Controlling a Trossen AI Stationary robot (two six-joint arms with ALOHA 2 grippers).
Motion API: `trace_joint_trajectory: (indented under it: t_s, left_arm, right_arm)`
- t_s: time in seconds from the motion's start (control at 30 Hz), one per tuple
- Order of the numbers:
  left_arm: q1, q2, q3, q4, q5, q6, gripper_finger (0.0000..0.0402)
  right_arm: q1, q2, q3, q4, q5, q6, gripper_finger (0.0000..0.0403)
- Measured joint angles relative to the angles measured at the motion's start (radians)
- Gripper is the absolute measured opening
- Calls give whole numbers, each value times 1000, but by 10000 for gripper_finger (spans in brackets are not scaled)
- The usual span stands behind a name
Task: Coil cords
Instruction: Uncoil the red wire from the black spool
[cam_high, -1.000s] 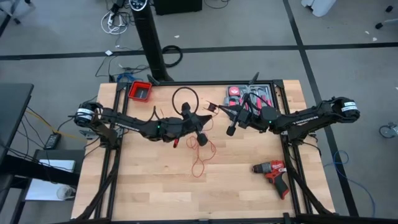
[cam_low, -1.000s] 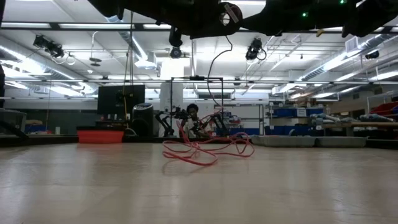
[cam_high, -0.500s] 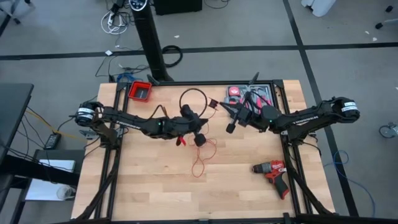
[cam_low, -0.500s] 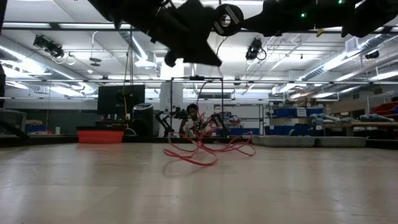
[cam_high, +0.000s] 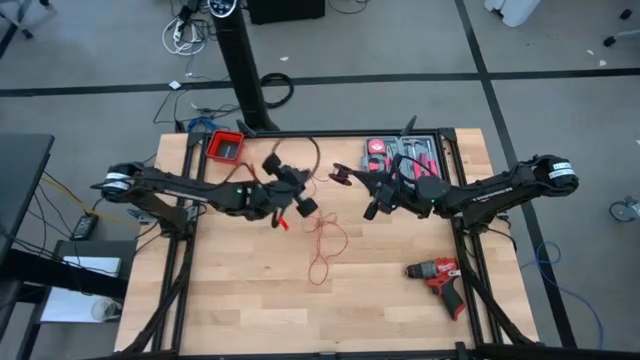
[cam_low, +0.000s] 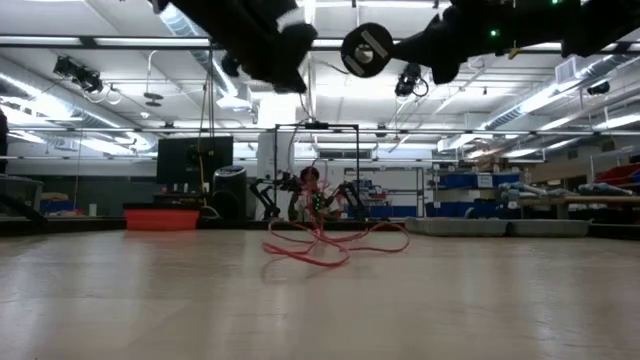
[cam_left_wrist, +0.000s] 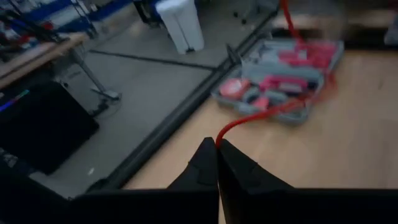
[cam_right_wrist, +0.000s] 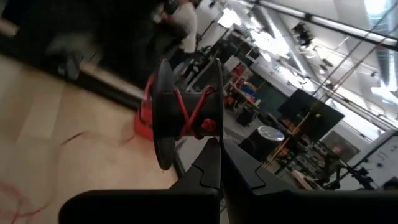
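The cord is a thin red wire. Its loose loops (cam_high: 322, 248) lie on the table's middle and also show in the low view (cam_low: 330, 243). Part of it is wound on a small black spool (cam_right_wrist: 186, 112), held above the table (cam_high: 342, 175) in my right gripper (cam_right_wrist: 216, 142). My left gripper (cam_left_wrist: 216, 143) is to the spool's left in the high view (cam_high: 298, 198), above the table, and is shut on a stretch of the red wire. A black loop (cam_high: 305, 148) arcs on the far side of the left gripper. My left gripper pinches the red wire (cam_left_wrist: 221, 134) between its two fingertips. The wire runs on from the tips toward the tool case, clear of the table. My right gripper holds the spool by the rim of one flange (cam_right_wrist: 211, 134), at the fingertips. The spool is lifted clear, its axle about level, with red wire crossed over its core.
An open tool case (cam_high: 400, 155) with red tools stands at the far right, behind the right gripper. A red drill (cam_high: 437, 275) lies at the near right. A small red bin (cam_high: 226, 146) stands at the far left. The near left of the table is bare wood.
My left gripper has gone toward the table's left and far edge, still shut on the red wire, and has turned. The loops on the table have been drawn in a little. My right gripper and the spool have stayed about where they were.
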Motion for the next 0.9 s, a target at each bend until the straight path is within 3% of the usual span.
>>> trace_joint_trajectory:
  t_s: [0.2, 0.43, 0.57, 0.9]
  left_arm:
    - [-17, -110, 0, 39, 46, 42, 0]
    - [-60, -134, 0, 205, 421, 117, 0]
    - [-70, -134, 0, 213, 595, 116, 0]
    - [-72, -47, 0, 244, 616, 86, 0]
  right_arm:
    - [-23, 0, 0, -82, 0, -17, 0]
    - [-87, 0, 0, -91, 75, -19, 0]
    - [-131, 0, 0, -84, 118, 2, 0]
    - [-158, 0, 0, 108, 59, 245, 0]
